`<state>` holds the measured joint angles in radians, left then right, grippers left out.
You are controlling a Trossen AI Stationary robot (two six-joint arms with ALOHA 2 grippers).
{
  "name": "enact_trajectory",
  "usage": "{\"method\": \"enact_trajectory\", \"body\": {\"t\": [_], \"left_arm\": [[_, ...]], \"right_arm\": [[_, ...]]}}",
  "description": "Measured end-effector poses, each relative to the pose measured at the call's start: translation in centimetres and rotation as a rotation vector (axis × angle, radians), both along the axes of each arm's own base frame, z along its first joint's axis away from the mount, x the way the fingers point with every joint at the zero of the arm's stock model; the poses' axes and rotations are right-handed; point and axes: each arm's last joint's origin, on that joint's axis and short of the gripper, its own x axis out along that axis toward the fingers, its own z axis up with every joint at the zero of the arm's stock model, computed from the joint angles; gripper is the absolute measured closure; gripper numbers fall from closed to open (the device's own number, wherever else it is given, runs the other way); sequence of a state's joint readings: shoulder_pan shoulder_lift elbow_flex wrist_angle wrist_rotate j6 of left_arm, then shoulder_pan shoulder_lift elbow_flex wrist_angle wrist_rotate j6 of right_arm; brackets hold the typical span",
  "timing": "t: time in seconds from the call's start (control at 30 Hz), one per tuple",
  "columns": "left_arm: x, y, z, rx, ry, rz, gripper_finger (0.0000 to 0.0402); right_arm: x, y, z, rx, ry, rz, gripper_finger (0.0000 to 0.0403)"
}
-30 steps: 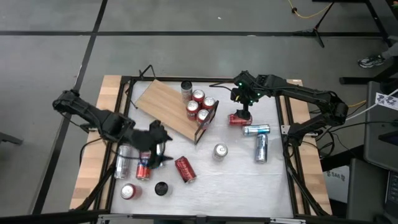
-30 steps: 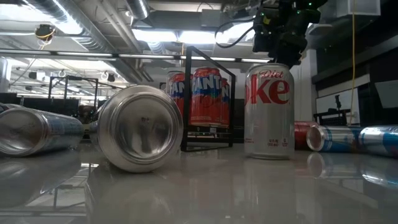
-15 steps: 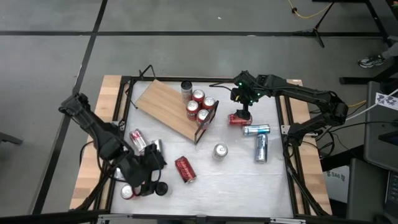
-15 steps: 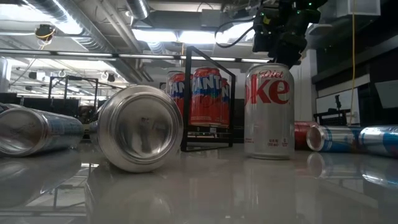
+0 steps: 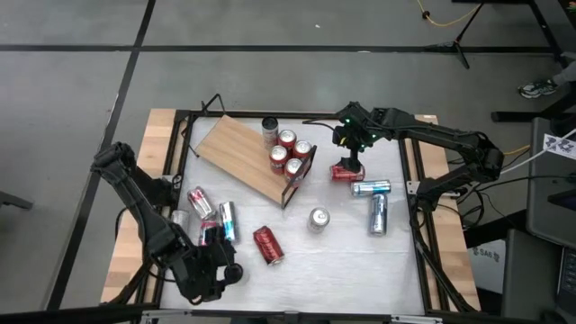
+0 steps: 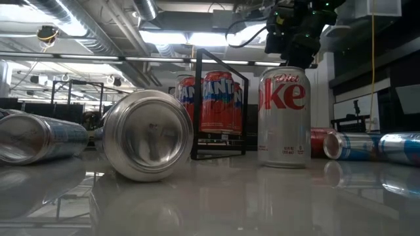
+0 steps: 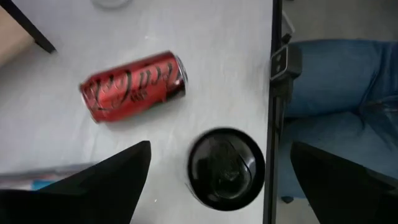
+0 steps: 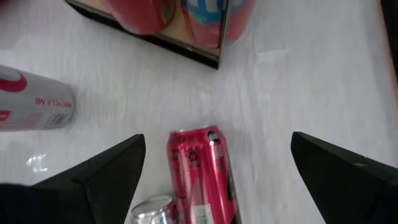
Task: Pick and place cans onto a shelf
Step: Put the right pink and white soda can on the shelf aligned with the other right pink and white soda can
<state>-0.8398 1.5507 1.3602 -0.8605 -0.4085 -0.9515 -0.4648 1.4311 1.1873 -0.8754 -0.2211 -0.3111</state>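
Observation:
The shelf (image 5: 238, 153) is a wooden board with a black frame (image 5: 303, 173) at its right end. Several red cans (image 5: 290, 151) stand on it by the frame. My left gripper (image 5: 219, 270) is open near the table's near edge, over the black disc (image 7: 227, 168). A red can (image 7: 134, 87) lies just beyond the disc. My right gripper (image 5: 350, 160) is open above a lying red can (image 8: 199, 171), which also shows in the high view (image 5: 346, 174). Neither gripper touches anything. An upright Diet Coke can (image 6: 283, 118) stands mid-table.
Several cans (image 5: 214, 218) lie at the left. Two silver-blue cans (image 5: 373, 200) lie at the right. A silver can (image 5: 270, 126) stands on the board. A person's legs in jeans (image 7: 336, 93) are past the near edge. A black table frame bar (image 7: 273, 124) runs there.
My left gripper has swung from over the cans at the left toward the table's near edge, and now hangs over the black disc. The right arm has kept still.

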Motion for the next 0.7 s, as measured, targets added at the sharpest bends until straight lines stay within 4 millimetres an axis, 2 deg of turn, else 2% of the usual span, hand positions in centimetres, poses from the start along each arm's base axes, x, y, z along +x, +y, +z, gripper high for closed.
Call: {"method": "enact_trajectory", "body": {"t": [0.3, 0.7], "left_arm": [[0.0, -1.4, -1.6, 0.016, 0.038, 0.006, 0.0024], [0.5, -2.2, -3.3, 0.054, 0.077, 0.001, 0.0024]], "right_arm": [[0.1, -0.1, 0.1, -0.007, -0.013, 0.000, 0.0013], [0.1, -0.1, 0.1, -0.006, -0.013, 0.000, 0.0013]]}}
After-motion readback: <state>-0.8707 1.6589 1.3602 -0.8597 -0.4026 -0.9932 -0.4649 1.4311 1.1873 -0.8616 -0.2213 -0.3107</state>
